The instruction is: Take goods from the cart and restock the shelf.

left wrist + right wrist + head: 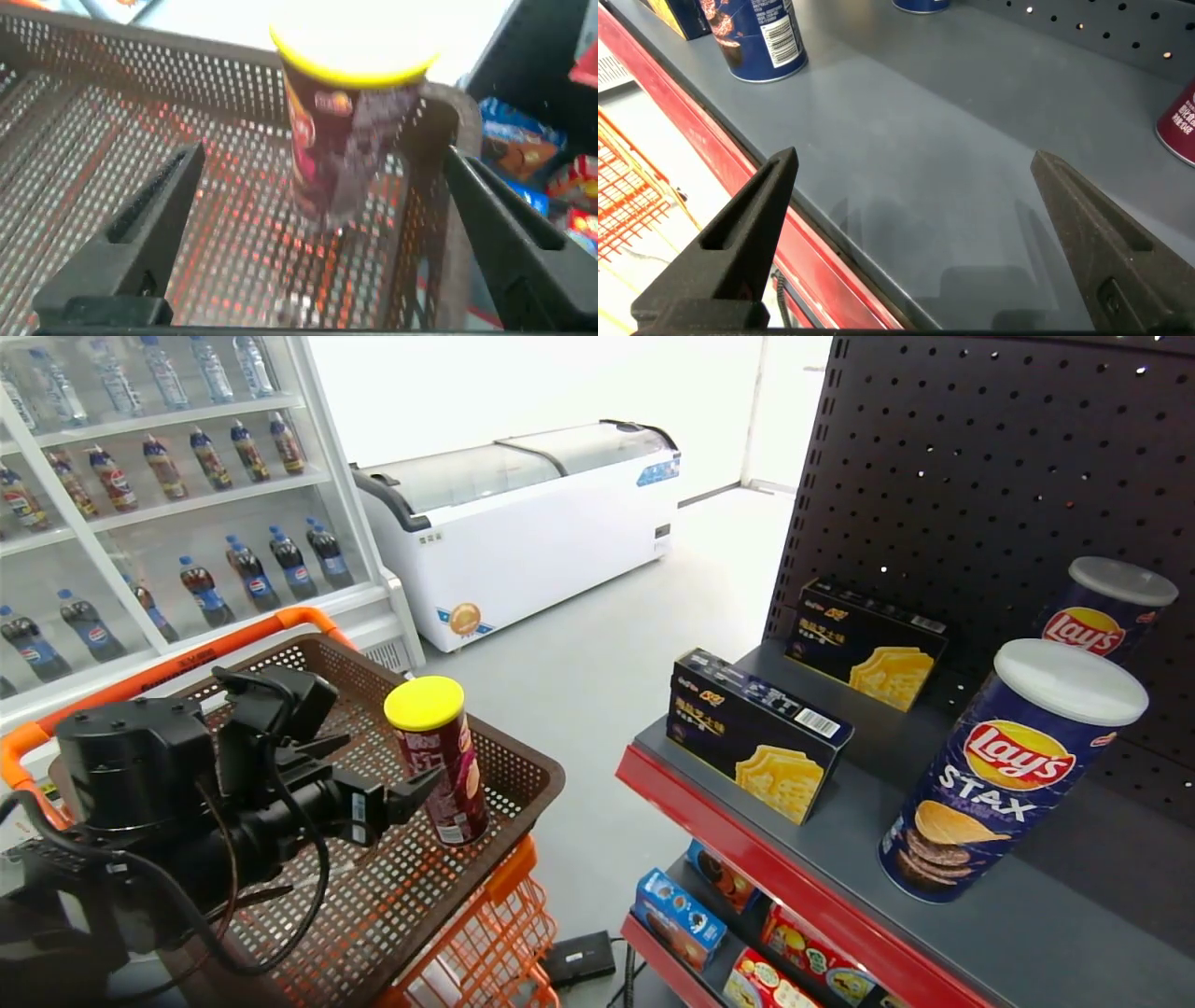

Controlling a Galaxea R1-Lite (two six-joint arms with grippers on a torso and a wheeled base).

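Observation:
A maroon chip can (441,761) with a yellow lid stands upright in the brown basket (523,761) on top of the orange cart. My left gripper (392,761) is level with the can and just short of it, open, with one fingertip close to its side. From the left wrist the can (341,131) stands ahead of the spread fingers (154,215), not between them. My right gripper (915,187) hovers open and empty over the bare grey shelf (924,121). On the shelf (840,821) stand two blue chip cans (1004,775) and two dark cracker boxes (756,737).
Nearest the right gripper on the shelf board are a blue can (761,37) and a maroon can (1181,117). Black pegboard (971,467) backs the shelf, with snack packs (681,915) on lower shelves. A chest freezer (523,523) and a drinks cooler (168,485) stand behind the cart.

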